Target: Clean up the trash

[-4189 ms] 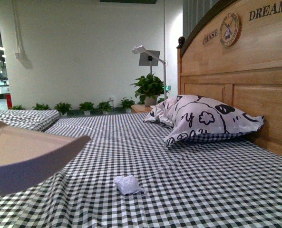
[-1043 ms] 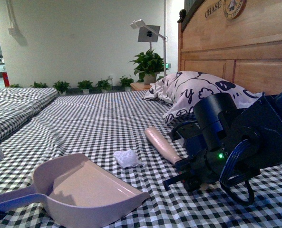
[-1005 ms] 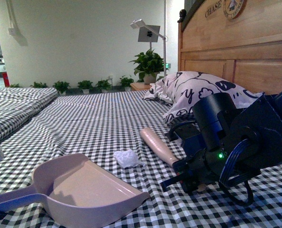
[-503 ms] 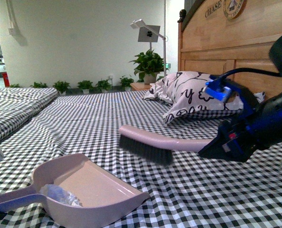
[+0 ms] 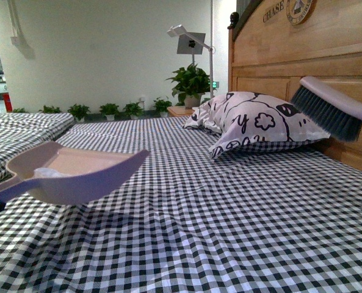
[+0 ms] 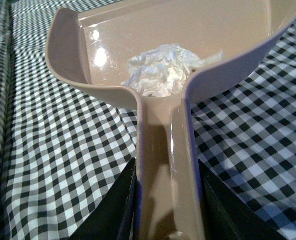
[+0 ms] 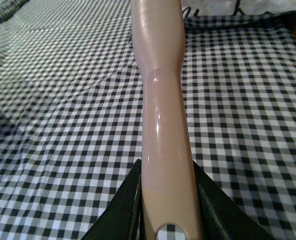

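Trash [image 6: 160, 69] sitting in the dustpan [image 6: 108, 30], straight ahead of the left gripper [image 6: 167, 200] clamped on its handle (pan lifted off the bed [image 5: 242, 213]). Right gripper [image 7: 167, 205] clamped on the brush [image 5: 327, 110], well apart.

Bedsheet [image 5: 242, 226]: black-and-white check, covers the whole bed.
Pillow [image 5: 260, 128]: white with black doodles, lies against the headboard.
Headboard [image 5: 303, 61]: wooden, lettered, with a small round emblem [image 5: 301, 7] at the top edge.
Plants [image 5: 191, 85]: one large pot by the bed, small ones along the far wall.
Lamp [image 5: 190, 38]: white, above the large plant.
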You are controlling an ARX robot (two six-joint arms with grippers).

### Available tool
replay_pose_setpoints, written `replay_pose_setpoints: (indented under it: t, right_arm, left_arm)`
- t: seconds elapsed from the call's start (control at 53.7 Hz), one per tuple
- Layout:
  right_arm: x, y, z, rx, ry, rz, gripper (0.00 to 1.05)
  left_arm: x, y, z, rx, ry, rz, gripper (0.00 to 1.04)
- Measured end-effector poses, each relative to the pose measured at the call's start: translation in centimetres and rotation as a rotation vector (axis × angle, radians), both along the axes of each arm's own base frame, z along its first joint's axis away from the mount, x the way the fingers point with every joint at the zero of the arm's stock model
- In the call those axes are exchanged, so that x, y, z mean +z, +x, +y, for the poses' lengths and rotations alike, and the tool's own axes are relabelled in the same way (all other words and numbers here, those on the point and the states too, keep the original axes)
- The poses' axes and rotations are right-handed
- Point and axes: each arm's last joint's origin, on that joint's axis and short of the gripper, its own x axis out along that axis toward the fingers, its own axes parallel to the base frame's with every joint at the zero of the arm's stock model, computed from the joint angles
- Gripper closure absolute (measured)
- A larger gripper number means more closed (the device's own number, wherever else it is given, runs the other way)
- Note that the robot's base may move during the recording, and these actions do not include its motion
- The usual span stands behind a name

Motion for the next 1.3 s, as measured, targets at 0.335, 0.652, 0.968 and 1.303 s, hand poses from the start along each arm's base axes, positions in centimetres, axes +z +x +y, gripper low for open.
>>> replay_pose_setpoints:
  t: [0.335, 0.652, 0.968, 1.303]
  right_arm:
    - [7.5, -11.1, -0.8, 0.032, 0.249, -0.212, 0.83]
    - [9.2, -16.0, 1.1, 0.073, 0.392, -0.234, 0.83]
    - [9.4, -18.5, 3.0, 0.030, 0.486, -0.239, 0.83]
    - [7.7, -18.7, 2.8, -0.039, 0.486, -0.194, 0.83]
  left_arm:
    - [3.9, -6.8, -1.7, 0.178, 0.005, -0.244, 0.76]
    - [6.5, -12.8, -4.4, 0.105, -0.010, -0.354, 0.76]
    - [6.9, -16.0, -4.8, 0.107, -0.035, -0.381, 0.76]
    - [6.4, -19.1, -5.5, 0.150, -0.099, -0.393, 0.76]
